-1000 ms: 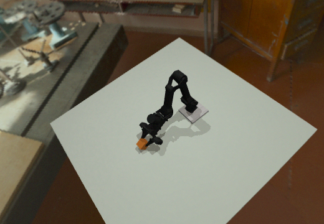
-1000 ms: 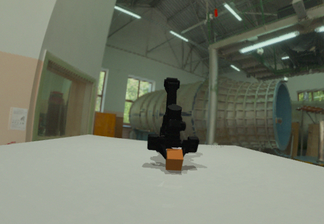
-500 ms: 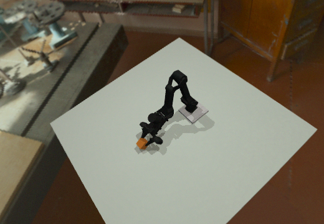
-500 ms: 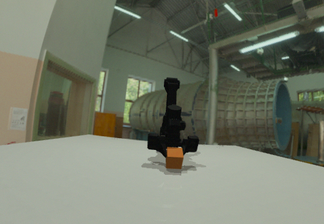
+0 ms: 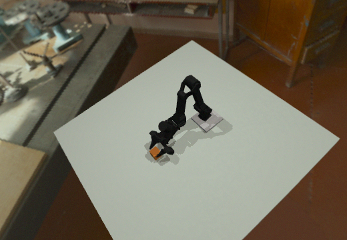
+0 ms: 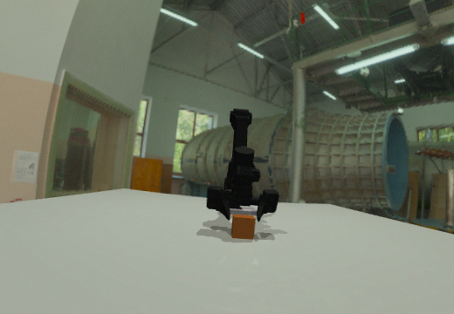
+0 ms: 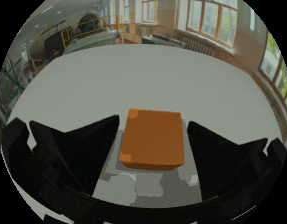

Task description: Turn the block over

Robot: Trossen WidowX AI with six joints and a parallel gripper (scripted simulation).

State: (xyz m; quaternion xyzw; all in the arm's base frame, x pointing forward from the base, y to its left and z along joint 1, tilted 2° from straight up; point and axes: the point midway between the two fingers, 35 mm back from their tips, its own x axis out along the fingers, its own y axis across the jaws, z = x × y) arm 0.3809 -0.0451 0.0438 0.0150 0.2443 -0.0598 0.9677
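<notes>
The orange block [image 5: 155,153] [image 6: 243,228] [image 7: 154,140] rests flat on the pale table [image 5: 207,187] [image 6: 131,262] [image 7: 144,65]. Its faces in view are plain orange, and I cannot make out a marked side; its underside is hidden. My gripper [image 5: 154,151] [image 6: 244,219] [image 7: 154,122] is open, with one finger on each side of the block. In the wrist view a gap shows between the block and each finger. In the exterior view the fingertips are beside the block's upper part, above the table.
The arm stands on a light square base plate [image 5: 207,127] behind the block. Shadows of the arm and fingers fall on the table around the block. The table's near left edge runs beyond the block in the top view.
</notes>
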